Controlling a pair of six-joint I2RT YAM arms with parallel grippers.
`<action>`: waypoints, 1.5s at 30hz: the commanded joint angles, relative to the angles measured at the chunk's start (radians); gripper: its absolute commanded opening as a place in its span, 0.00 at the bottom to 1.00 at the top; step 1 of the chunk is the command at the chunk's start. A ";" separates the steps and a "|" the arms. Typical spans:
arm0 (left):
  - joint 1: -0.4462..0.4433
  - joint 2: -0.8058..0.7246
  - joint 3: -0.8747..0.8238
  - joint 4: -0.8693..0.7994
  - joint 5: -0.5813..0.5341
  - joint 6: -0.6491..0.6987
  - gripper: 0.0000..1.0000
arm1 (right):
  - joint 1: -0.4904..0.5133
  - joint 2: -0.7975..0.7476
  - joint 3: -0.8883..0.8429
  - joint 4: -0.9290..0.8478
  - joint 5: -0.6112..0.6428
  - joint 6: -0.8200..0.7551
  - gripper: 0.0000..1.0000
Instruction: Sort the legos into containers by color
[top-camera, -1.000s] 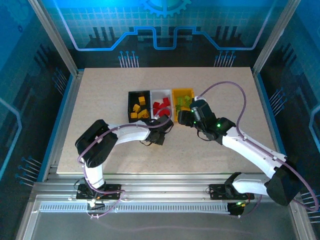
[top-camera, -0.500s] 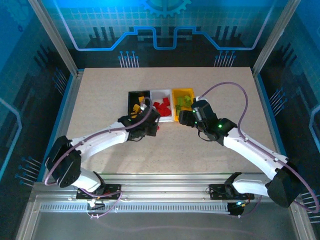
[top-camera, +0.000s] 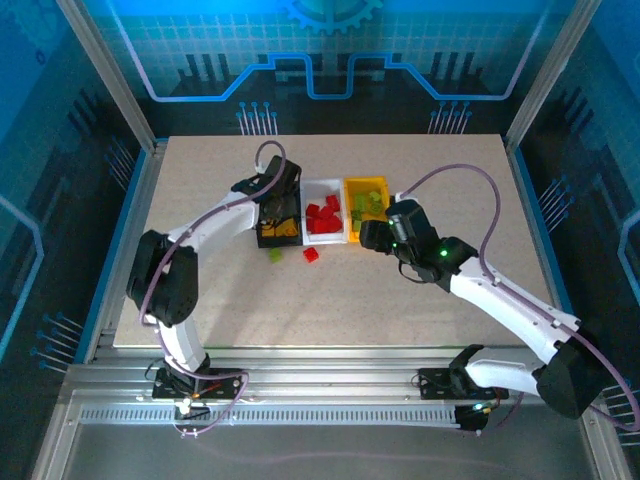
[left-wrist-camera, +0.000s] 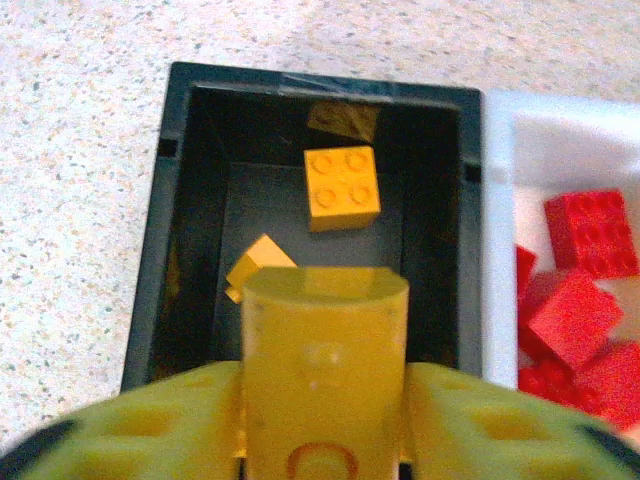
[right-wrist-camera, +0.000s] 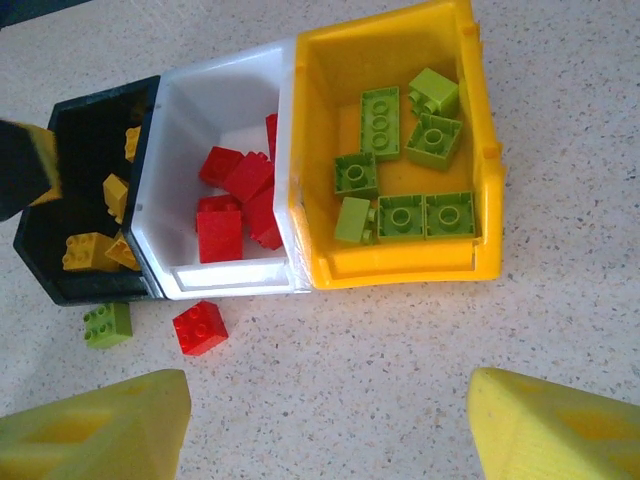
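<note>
Though tiny, studded legos (right-wrist-camera: 400, 215): red, yellow-orange, lime.

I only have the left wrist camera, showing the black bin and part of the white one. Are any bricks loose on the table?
Observer: Yes, a green brick lies on the table just in front of the black bin.
Operator: Any others?
Observer: A red brick sits beside it, before the white bin.
Operator: And the right arm?
Observer: The right gripper hangs open over the table, near the front of the yellow bin.
</note>
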 joint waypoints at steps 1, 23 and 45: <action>0.025 0.046 0.061 -0.061 -0.012 0.004 0.64 | -0.015 -0.022 0.008 -0.016 -0.011 0.012 0.75; -0.096 -0.670 -0.627 0.141 0.169 -0.256 0.99 | 0.189 0.345 0.132 0.076 -0.043 -0.112 0.78; -0.095 -0.873 -0.836 0.064 0.168 -0.282 0.99 | 0.256 0.885 0.456 0.068 0.106 -0.126 0.68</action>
